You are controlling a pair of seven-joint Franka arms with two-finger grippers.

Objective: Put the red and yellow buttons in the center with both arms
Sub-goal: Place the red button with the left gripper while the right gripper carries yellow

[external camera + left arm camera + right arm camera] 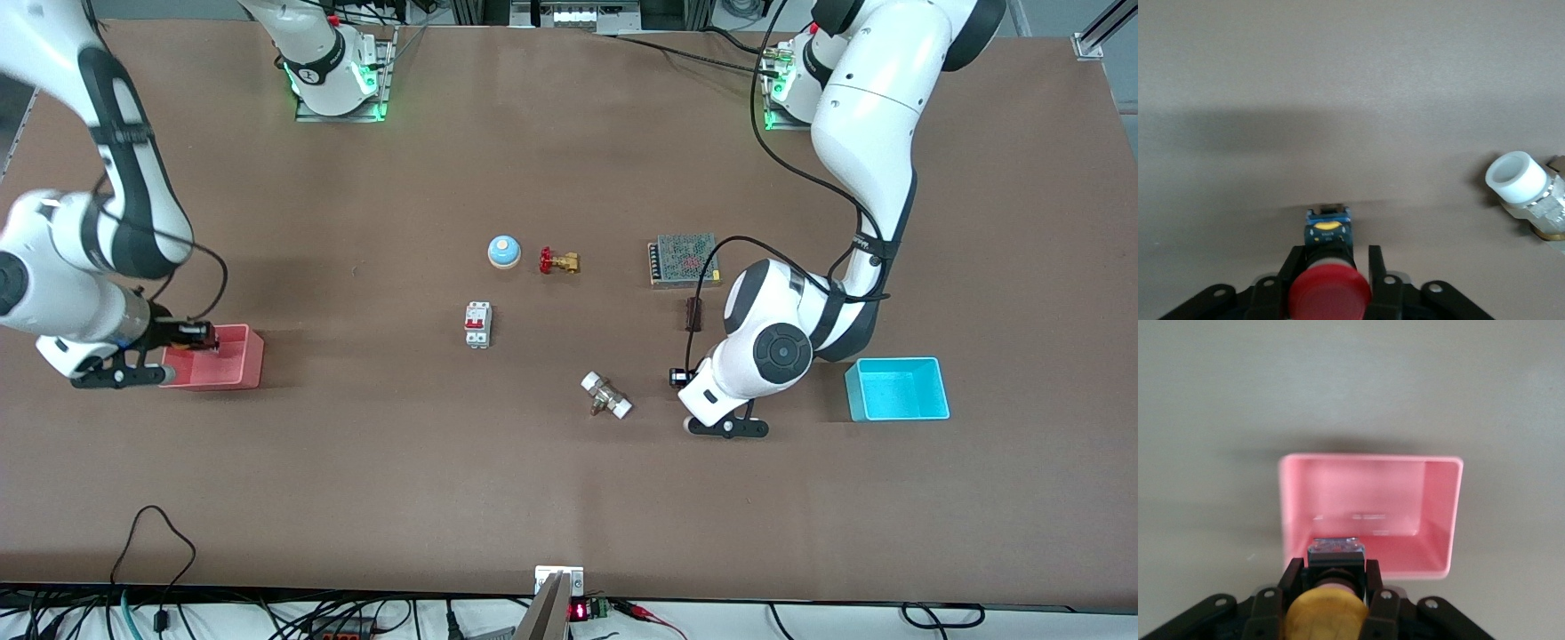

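1. My left gripper [1328, 287] is opening around the red button [1329, 301], black body pointing down toward the bare surface [1338, 100]. It hangs low, close to the white-capped brass fitting [1525, 190].
2. My right gripper [1328, 603] grips the yellow button [1327, 617] and hovers over the near rim of the pink bin [1368, 513], at the right arm's end.
3. I judge only the yellow button is lifted and needs carrying inward to the centre.
4. I would raise the right one clear of the bin wall first.
5. I would then lower it until the body touches before letting go, keeping the two apart.
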